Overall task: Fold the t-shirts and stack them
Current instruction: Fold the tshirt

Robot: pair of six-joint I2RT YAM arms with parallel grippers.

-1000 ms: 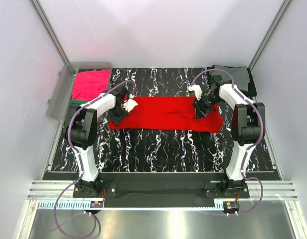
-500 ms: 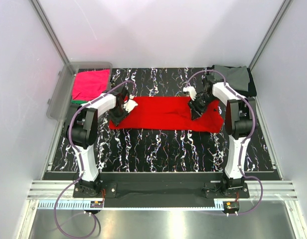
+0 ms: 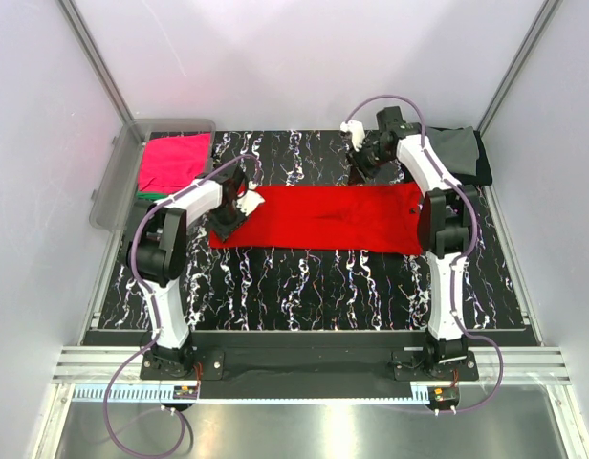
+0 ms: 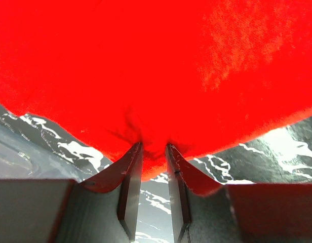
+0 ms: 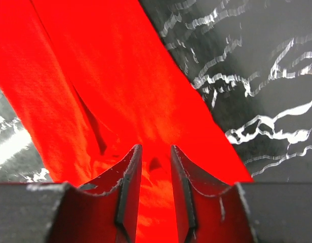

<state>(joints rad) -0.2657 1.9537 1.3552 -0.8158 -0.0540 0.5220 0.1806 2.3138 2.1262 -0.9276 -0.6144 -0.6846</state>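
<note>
red t-shirt (image 3: 314, 218) is down on the black marbled table (image 3: 304, 287), stretched out as a long band running left to right across the middle, lying flat. over on the left end, the left gripper (image 4: 153, 148) is right at the shirt's edge. fingers drawn in narrow, and the cloth puckers into dark creases right at the tips, so that's a pinch on the red fabric. now the right side: the right gripper (image 5: 156, 149) is up by the far edge of the shirt, toward its right half, with the arm reaching out over the table. its jaws stand only a slim gap apart with red cloth showing between them, and i can't tell whether any of it is actually caught. off at the far left, a pink t-shirt (image 3: 175, 158) sits folded in the clear bin (image 3: 111, 186). far right corner, a grey t-shirt (image 3: 457, 145) lies on the table, close to the red one.
</note>
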